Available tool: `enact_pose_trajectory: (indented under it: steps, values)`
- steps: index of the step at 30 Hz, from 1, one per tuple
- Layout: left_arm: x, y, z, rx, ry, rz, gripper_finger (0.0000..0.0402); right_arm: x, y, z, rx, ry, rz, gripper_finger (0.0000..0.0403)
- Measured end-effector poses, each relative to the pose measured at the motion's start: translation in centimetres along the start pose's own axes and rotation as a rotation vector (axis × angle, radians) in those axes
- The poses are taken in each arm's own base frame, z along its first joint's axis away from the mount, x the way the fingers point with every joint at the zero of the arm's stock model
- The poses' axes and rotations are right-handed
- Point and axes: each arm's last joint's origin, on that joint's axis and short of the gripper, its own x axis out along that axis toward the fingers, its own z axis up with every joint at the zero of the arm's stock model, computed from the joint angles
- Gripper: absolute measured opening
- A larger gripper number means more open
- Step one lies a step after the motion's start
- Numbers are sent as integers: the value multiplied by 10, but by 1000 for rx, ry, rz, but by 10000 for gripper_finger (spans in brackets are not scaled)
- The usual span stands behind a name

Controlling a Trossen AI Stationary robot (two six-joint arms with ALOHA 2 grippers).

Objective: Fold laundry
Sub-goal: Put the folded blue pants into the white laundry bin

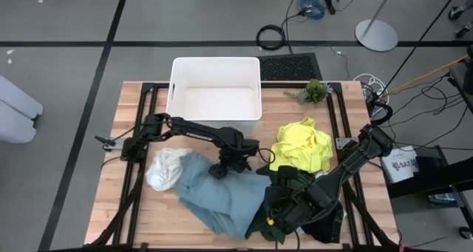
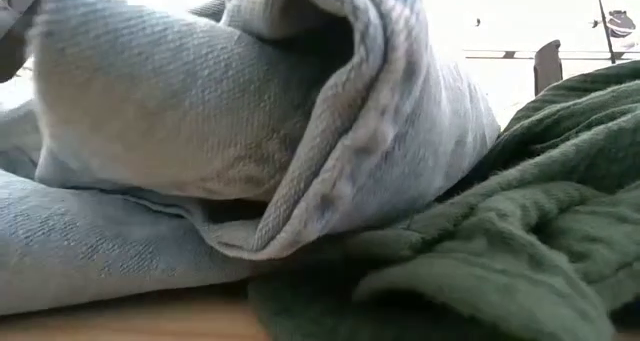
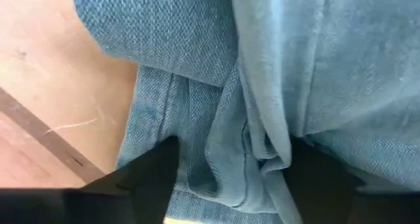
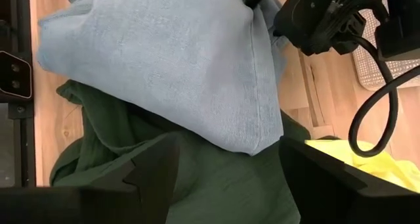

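A light blue garment (image 1: 214, 193) lies crumpled in the middle of the table, its right part resting on a dark green cloth (image 1: 287, 182). My left gripper (image 1: 224, 165) is down at the garment's far edge, open, with a ridge of blue folds (image 3: 256, 138) between its fingers. My right gripper (image 1: 277, 216) hangs open above the dark green cloth (image 4: 105, 132) near the front edge, holding nothing. A white cloth (image 1: 164, 167) lies left of the blue garment, and a yellow one (image 1: 303, 145) at the right. My left gripper comes at the blue garment from above, pointing steeply down, its open fingers (image 3: 154, 171) on either side of a bunched fold near the garment's far edge. The fingertips touch the cloth. The garment lies on the table.
A white rectangular tub (image 1: 216, 89) stands at the far edge of the table, with a small green plant-like thing (image 1: 314, 92) to its right. Black frame rails (image 1: 137, 126) run along the table's sides. Bare wood (image 1: 118, 208) shows at the near left.
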Motion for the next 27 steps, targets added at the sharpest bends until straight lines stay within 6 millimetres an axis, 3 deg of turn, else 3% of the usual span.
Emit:
enact_pose_trajectory:
  steps: [12,18,23,27]
  values:
    - [2,0,3,34,-12,14,30,0,1,-1,17,4,7,247]
    - [-16,-1,-3,24,-63,-23,24,0,1,-1,17,22,25,247]
    - [-52,-10,-8,17,-108,1,24,-1,1,-1,16,24,23,247]
    - [-97,-25,-17,33,-190,64,23,-1,1,-2,15,25,21,247]
